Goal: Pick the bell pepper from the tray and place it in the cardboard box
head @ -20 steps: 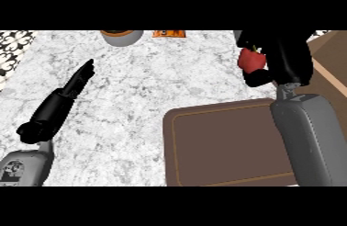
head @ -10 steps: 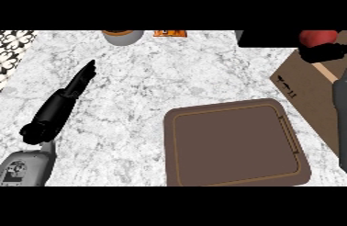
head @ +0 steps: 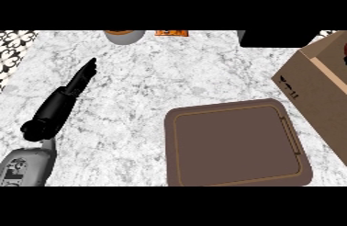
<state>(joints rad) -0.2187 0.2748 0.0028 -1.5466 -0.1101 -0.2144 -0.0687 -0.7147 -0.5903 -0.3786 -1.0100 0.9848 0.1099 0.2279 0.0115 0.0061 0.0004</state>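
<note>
The tray [head: 237, 144] lay on the marble bench [head: 169, 78] at about 5 o'clock of the view, brown, shallow-rimmed, and bare of any load. No bell pepper showed on it or elsewhere on the bench. The cardboard box [head: 318, 87] stood at 3 o'clock, just beside the tray's right rim, tilted in view so that 1 side panel faced the camera; a small dark patch sat at its upper right edge, part of it the red pepper. The pepper's position therefore could not be confirmed; only a sliver of it showed over the box's opening, at the right edge of the view.

The left robot hand [head: 68, 96] rested at 9 o'clock, fingers straight and together, pointing toward 1 o'clock, holding nothing. The right robot hand was out of view, so its state could not be reported.

A grey cup [head: 125, 36] and an orange item [head: 170, 33] sat at 12 o'clock, well apart from the tray.

Judgement: with the tray vacated, the pick step appeared complete and the placing step was in hand or finished. The next move called for releasing the pepper inside the box, if still held, and clearing the right arm of the box.
</note>
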